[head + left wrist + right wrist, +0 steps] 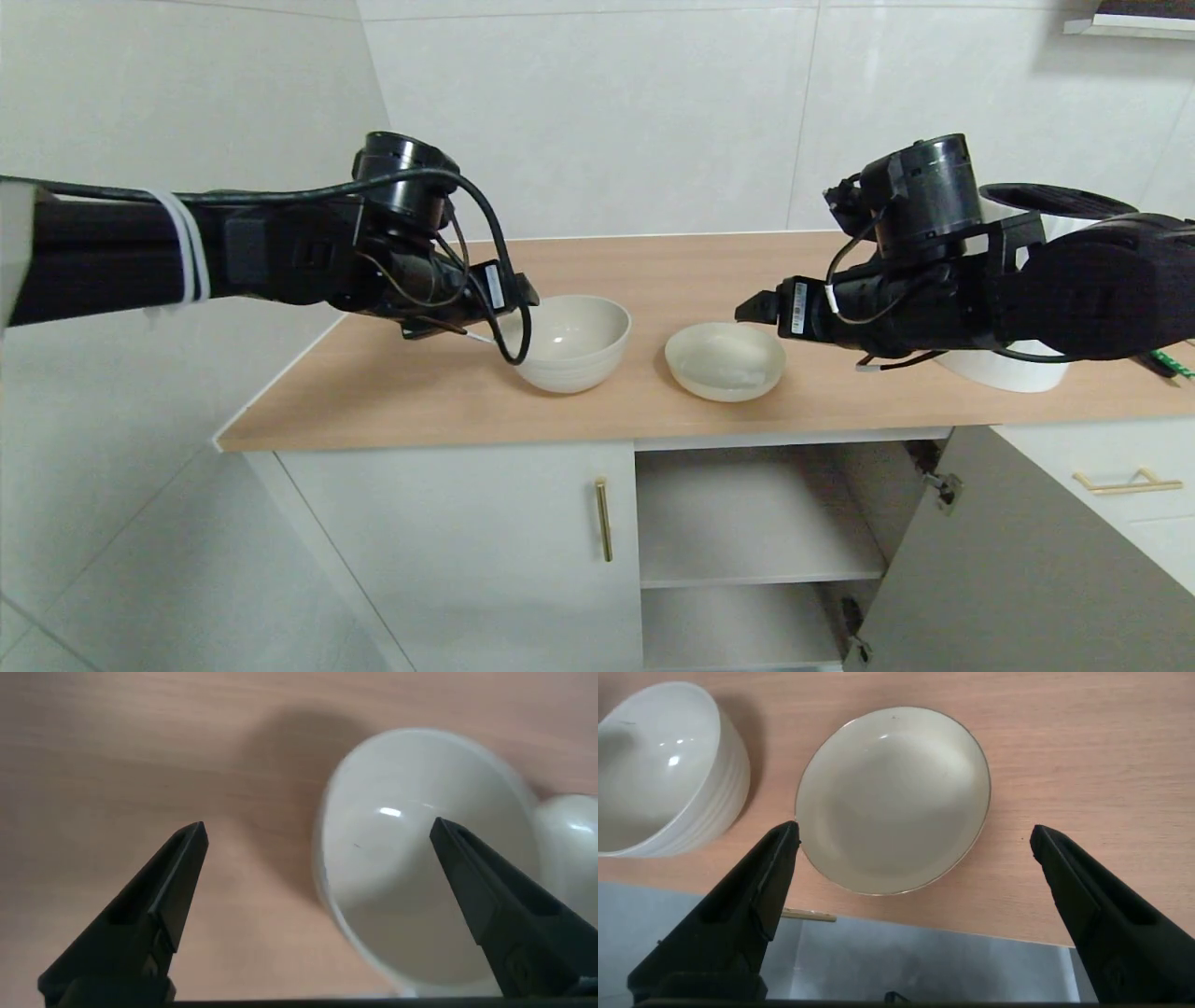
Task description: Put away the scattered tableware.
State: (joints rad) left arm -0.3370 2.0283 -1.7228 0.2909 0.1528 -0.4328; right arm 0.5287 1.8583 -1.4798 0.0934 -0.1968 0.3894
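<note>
On the light wooden worktop (373, 392), near its front edge, sit two pieces of tableware: a deep off-white ribbed ceramic bowl (569, 341) and, just beside it to the robot's right, a shallow cream dish with a thin dark rim (726, 359). Both are upright and apart.

Left gripper (318, 829) hangs at the deep bowl's left side, jaws wide. One finger is over the bowl's inside and the other over bare wood, so the rim lies between them. Contact cannot be told.

Right gripper (913, 833) hovers above the shallow dish, jaws wide and holding nothing. The dish lies between the two fingers in the wrist view.

Below the worktop, a white cabinet door (980, 560) stands open onto two white shelves (747, 523). These are the likely place for stowing.

Progress, by judgement: early. Neither piece is lifted or stowed. Both arms look posed for a grasp. Left to do: close on each piece, lift it and set it on a shelf.
</note>
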